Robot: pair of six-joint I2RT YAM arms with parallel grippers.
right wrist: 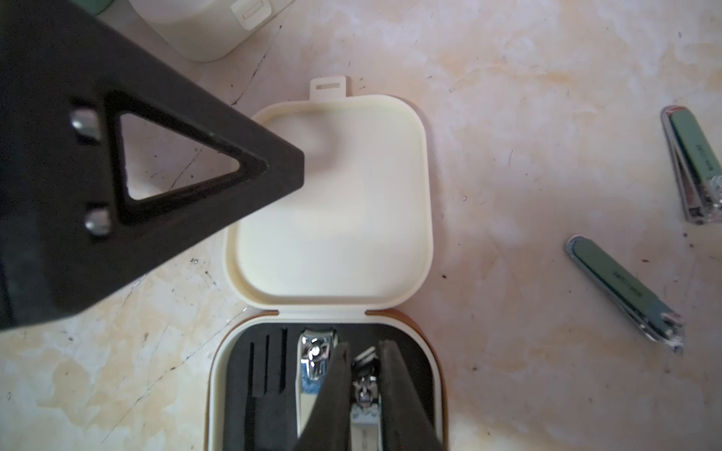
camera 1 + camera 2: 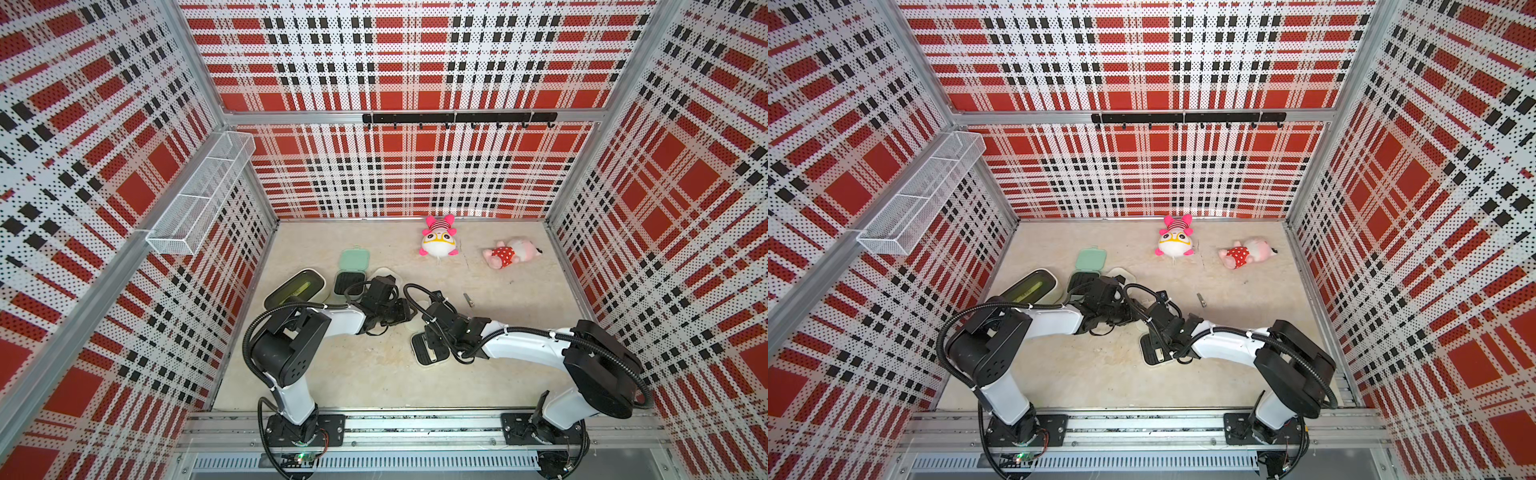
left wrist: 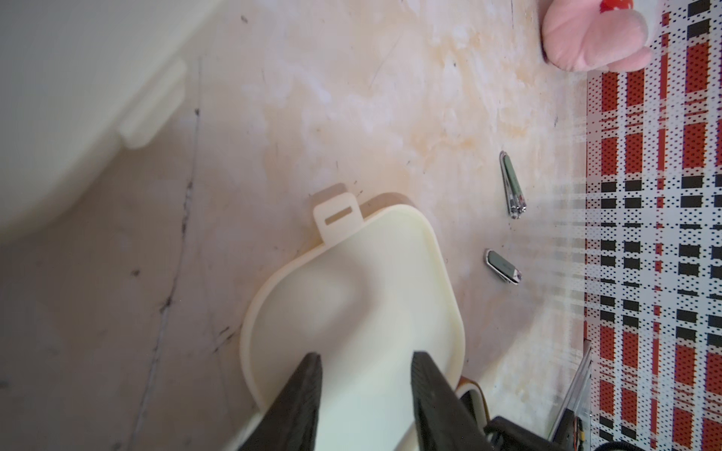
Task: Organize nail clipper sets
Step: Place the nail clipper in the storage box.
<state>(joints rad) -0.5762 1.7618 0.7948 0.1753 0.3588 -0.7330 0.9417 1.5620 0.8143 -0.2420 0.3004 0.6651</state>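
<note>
With the far wall at twelve o'clock, my right tool (image 1: 365,347) is pinched together on a silver clipper (image 1: 365,394). The clipper lies in the black insert (image 1: 269,390) of the open cream case (image 2: 430,353), the nearest of the sets, about mid-table (image 2: 353,374). A second silver clipper (image 1: 314,363) sits in the slot just beside the one I hold. The case's lid (image 1: 332,218) lies flat toward twelve o'clock. My left tool (image 3: 363,359) hangs over the lid's inner face with its fingers apart and nothing between them; I cannot tell whether a tip touches the lid. Two loose clippers (image 1: 621,289) with green faces lie on the bare table at about one o'clock from the case, near each other but apart. At eleven o'clock, partly hidden by my left arm, is a second cream case (image 2: 385,275). Just beside it at nine o'clock the mint green case (image 2: 354,258) lies open, lid toward twelve. The cream bin (image 2: 316,279) stands just beyond that at nine o'clock. Farthest off, by the back wall, lie two pink plush toys (image 2: 438,241).
</note>
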